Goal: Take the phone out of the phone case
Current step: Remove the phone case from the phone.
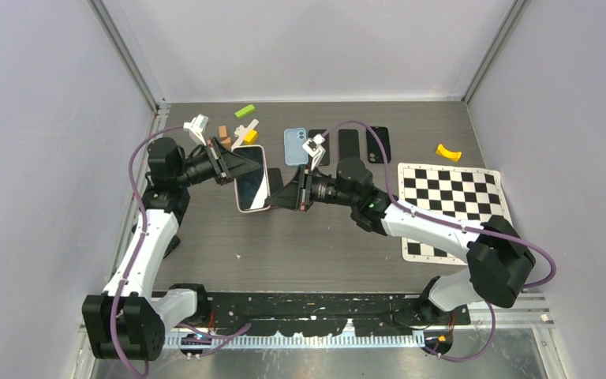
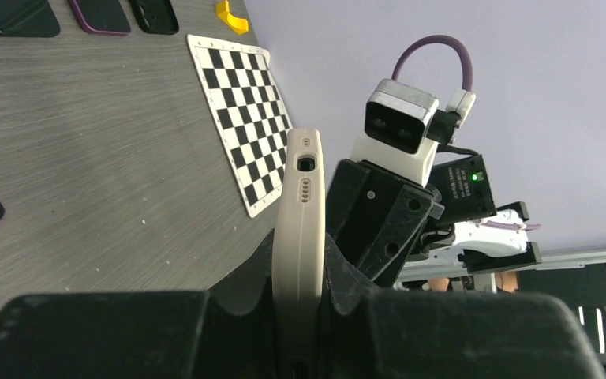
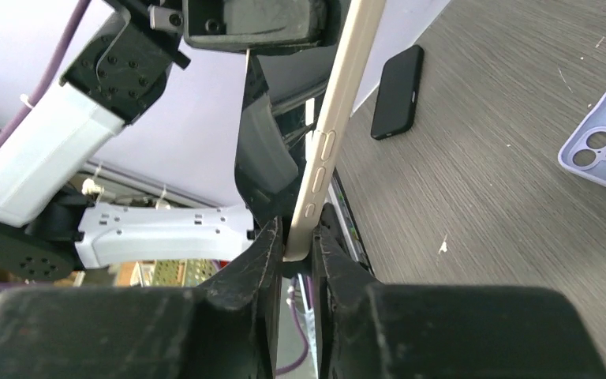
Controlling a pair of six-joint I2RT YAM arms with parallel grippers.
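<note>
A phone in a cream case is held above the table between both arms, its glossy screen facing up. My left gripper is shut on its far left edge; in the left wrist view the cream case stands edge-on between the jaws of the left gripper. My right gripper is shut on the case's right edge; the right wrist view shows the right gripper pinching a corner of the cream case. The phone still sits inside the case.
A light blue case, several dark phones or cases, a checkerboard sheet, a yellow piece, and small blocks lie at the back. A black phone lies flat on the table.
</note>
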